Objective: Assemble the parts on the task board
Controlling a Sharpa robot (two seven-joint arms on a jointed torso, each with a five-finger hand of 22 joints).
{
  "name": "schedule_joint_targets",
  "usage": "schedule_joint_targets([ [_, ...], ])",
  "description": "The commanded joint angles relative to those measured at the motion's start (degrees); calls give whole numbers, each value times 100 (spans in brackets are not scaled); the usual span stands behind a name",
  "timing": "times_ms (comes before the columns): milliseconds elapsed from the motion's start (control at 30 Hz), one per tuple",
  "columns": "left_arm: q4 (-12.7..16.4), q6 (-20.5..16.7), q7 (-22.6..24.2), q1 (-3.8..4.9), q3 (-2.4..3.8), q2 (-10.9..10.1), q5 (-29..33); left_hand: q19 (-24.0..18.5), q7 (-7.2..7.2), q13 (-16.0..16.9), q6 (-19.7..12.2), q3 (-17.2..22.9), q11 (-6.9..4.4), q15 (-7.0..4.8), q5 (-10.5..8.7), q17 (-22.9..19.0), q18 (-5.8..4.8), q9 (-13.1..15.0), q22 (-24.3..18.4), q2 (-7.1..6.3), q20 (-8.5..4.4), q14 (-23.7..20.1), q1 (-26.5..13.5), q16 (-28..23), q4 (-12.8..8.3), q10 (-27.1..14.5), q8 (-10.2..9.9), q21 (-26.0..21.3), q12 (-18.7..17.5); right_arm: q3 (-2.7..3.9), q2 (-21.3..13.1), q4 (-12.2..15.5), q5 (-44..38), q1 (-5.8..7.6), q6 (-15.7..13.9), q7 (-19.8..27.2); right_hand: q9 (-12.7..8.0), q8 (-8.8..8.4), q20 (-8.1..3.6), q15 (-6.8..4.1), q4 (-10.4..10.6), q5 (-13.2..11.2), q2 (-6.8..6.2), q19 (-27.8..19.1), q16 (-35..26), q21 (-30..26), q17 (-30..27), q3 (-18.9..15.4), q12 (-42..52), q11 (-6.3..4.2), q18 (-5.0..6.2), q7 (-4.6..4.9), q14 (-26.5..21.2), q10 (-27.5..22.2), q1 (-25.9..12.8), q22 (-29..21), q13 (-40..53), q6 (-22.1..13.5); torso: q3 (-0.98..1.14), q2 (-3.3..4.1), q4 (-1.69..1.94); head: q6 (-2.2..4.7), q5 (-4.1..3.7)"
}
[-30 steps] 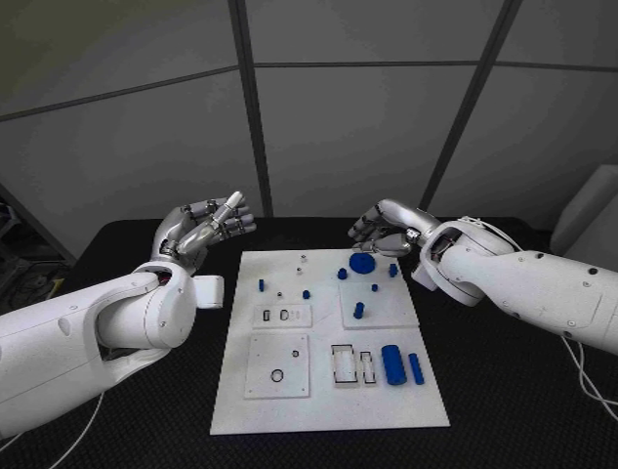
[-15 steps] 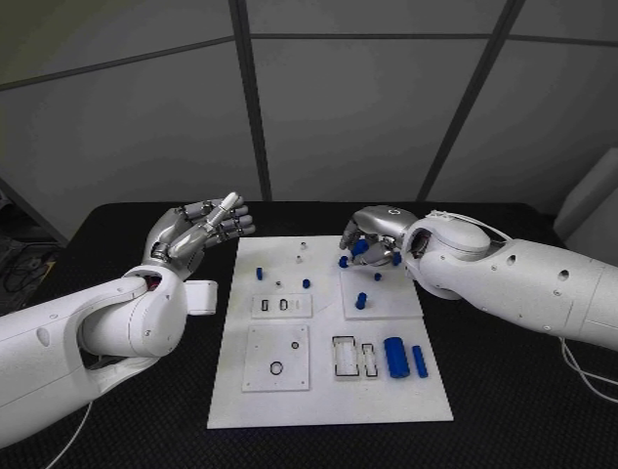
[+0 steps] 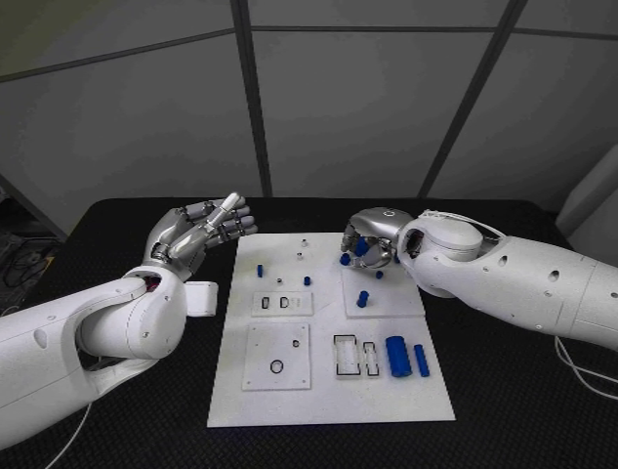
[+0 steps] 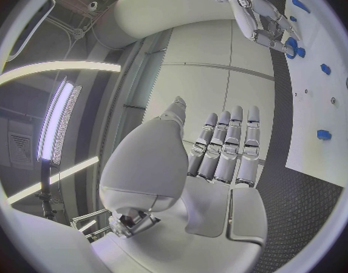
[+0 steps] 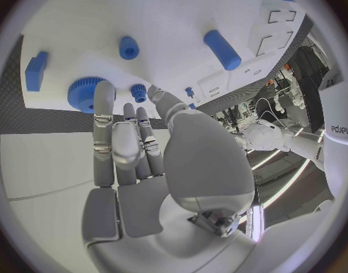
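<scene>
Head view: the right hand (image 3: 372,244) is hovering, fingers curled and holding nothing, over the blue gear (image 3: 361,248) at the task board's (image 3: 330,410) far edge; the left hand (image 3: 196,233) is waiting wide beside it.

Right wrist view: fingertips (image 5: 104,91) are nearing the gear (image 5: 84,93), probably light, stiff and best pinched across its toothed rim.

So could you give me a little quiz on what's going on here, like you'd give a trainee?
1. True or false: the left hand holds a blue part.
2. Which hand is over the task board? A) left B) right C) both
3. Fill in: the right hand reaches at a toothed blue ____.

Key: 1 false, it is open beside the board. 2 B. 3 gear.
</scene>
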Motion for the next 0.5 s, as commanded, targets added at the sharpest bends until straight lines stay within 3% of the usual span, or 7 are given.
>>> schedule_joint_targets([
  [33, 27, 105, 4, 7, 5, -8, -42, 45, 82, -7, 41, -6, -3, 13, -22, -10, 93, -10, 0, 17, 10, 35, -25, -21, -35, 51, -24, 40, -37, 4, 50, -55, -120, 14, 119, -56, -1, 0, 6, 32, 37, 23, 0, 15, 75, 91, 88, 8, -24, -8, -18, -6, 264, -43, 49, 101, 1, -37, 4, 16, -3, 2, 21],
  [500, 35, 132, -35, 7, 5, -35, -51, 50, 87, -9, 40, -9, 1, 15, -22, -13, 91, -12, -2, 14, 10, 31, -30, -31, -41, 47, -33, 43, -46, 4, 149, -175, -151, 16, 40, -50, 2, 9, 11, 33, 142, 42, 72, 80, 425, 532, 481, 184, -9, -17, -69, 1, 286, 39, 49, 590, 3, -5, 9, 42, -8, 4, 45],
])
